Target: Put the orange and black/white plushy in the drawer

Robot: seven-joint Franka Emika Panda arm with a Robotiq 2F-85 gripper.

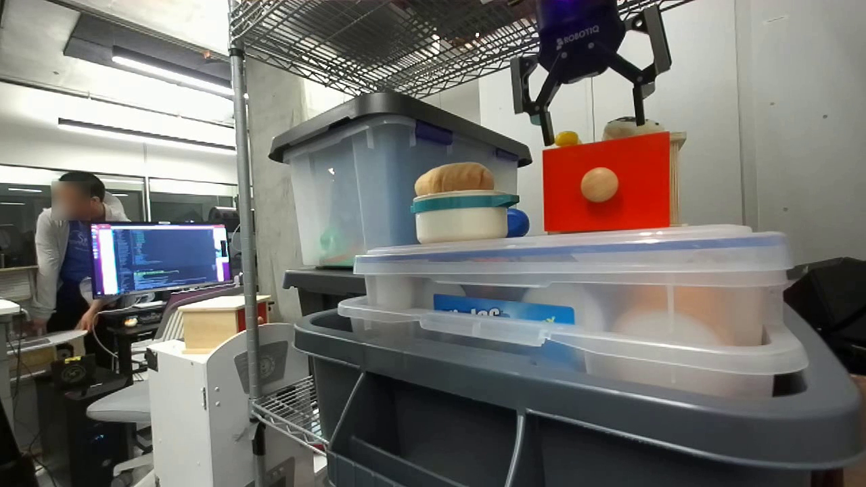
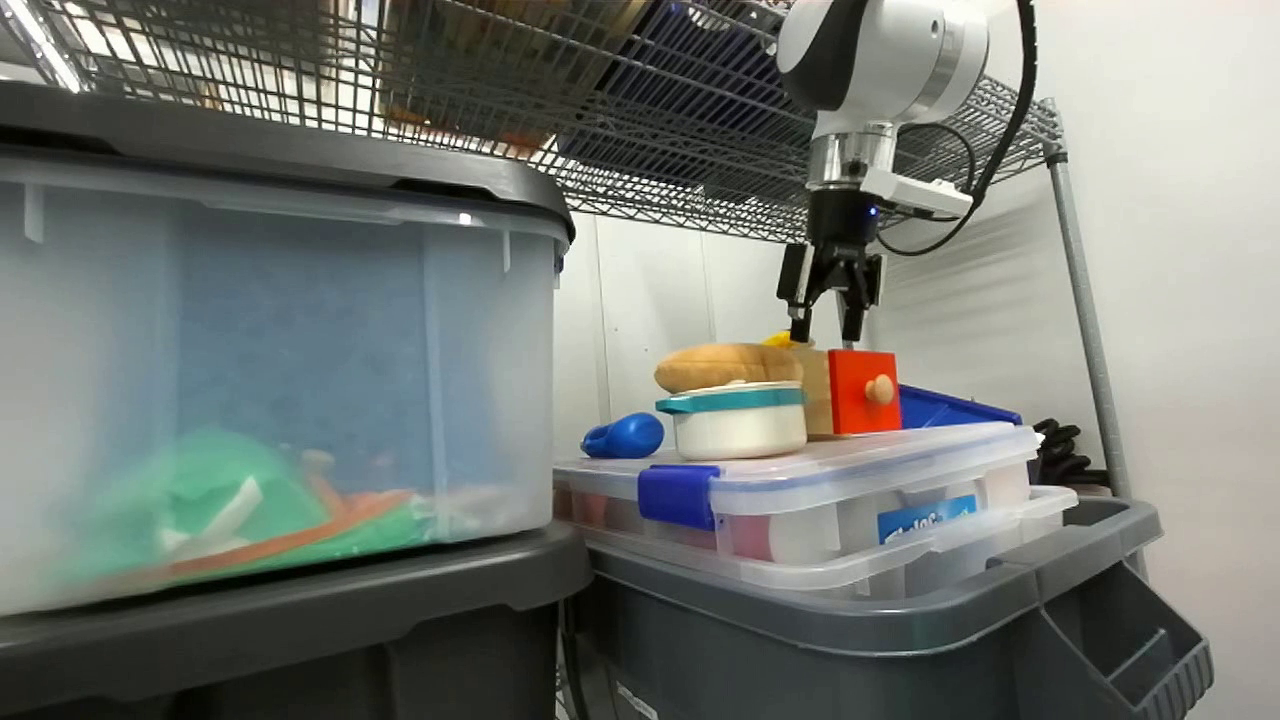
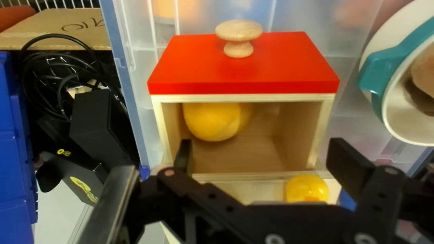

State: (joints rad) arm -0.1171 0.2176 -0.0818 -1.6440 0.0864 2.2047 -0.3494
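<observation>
Drawer (image 3: 244,76) — round yellow-orange toy (image 3: 212,122) inside, toward a front corner.

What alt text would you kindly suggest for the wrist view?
An open red-fronted drawer with a rounded yellow-orange object inside, seen from above. The robot's jaws stand wide open in the foreground; a smaller glossy yellow object sits on the wooden top behind the drawer. A white-and-teal pot is at right, black boxes at left.

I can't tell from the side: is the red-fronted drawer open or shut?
Open: the wrist view looks into the drawer, where a round yellow-orange thing sits behind the red front.
</observation>
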